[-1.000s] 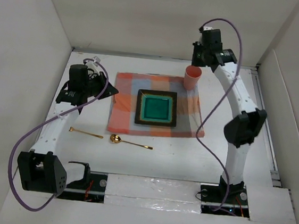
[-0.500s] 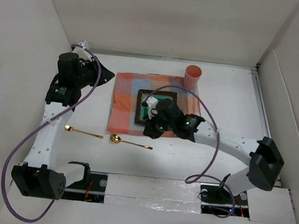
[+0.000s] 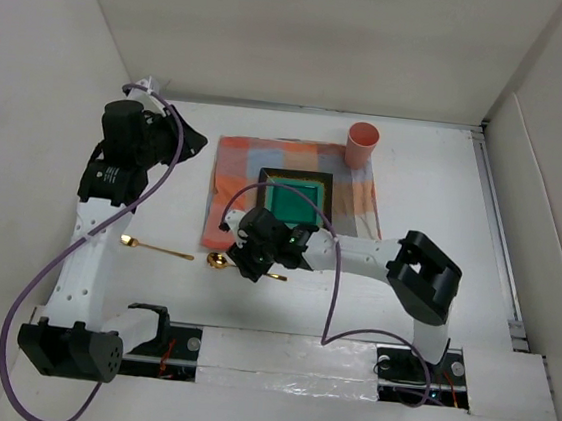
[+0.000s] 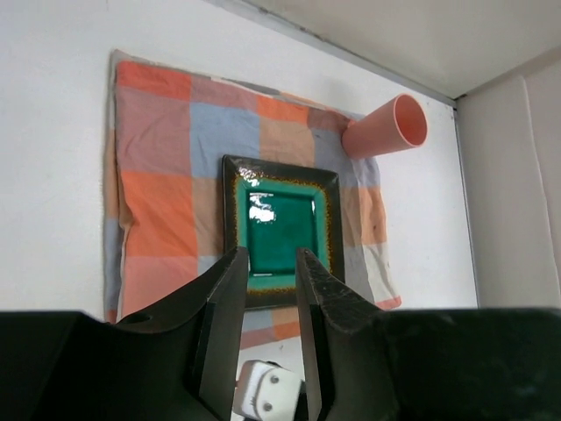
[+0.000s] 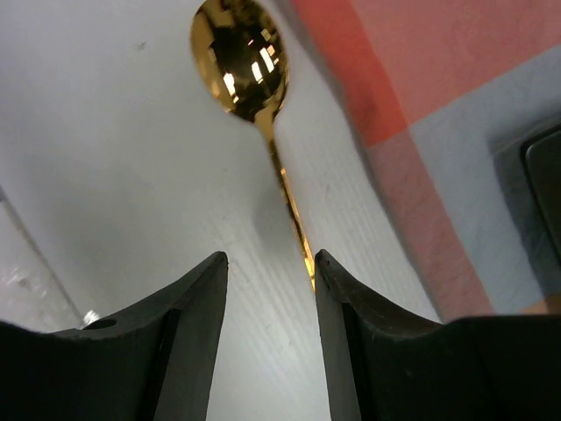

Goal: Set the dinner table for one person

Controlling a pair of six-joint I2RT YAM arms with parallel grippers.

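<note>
Bench is filling the enclosure floor, carrying everything. Right gripper is hanging low over its near middle, jaws spread astride the handle of the gold spoon, not pinching it. The handle's end is vanishing behind one finger. Left gripper is hovering far left, jaws slightly spread and empty, the right arm masking the near edge of the plate. Second gold utensil, left of the spoon, is too small to identify.

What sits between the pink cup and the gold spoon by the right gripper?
The green plate on the checked mat, seen in the top view.
</note>
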